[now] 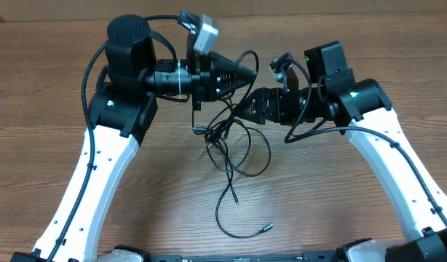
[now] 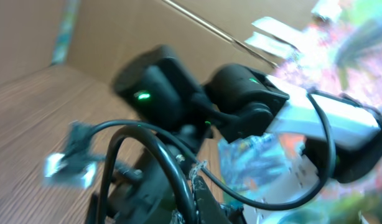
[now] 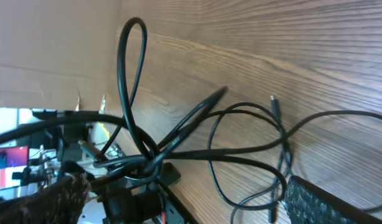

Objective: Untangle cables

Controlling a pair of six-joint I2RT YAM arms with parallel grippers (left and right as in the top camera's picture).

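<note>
The left pincer (image 1: 247, 73) points right, clenched on the thin black flexible cables (image 1: 231, 149), whose tangle trails onto the brown wood-grain bench (image 1: 340, 196) at centre. The right pincer (image 1: 245, 109) points left just beside it, released.

Overhead: fixed high, wide, facing straight down on brown wood-grain table (image 1: 333, 211).
Left wrist: close, tilted, blurred, facing black-and-white right arm (image 2: 321, 115).
Right wrist: low, close, rolled sideways, facing tangle of thin black cables (image 3: 185, 127).
Shared: tangle and tabletop, overhead with right wrist; right arm, overhead with left wrist.
</note>
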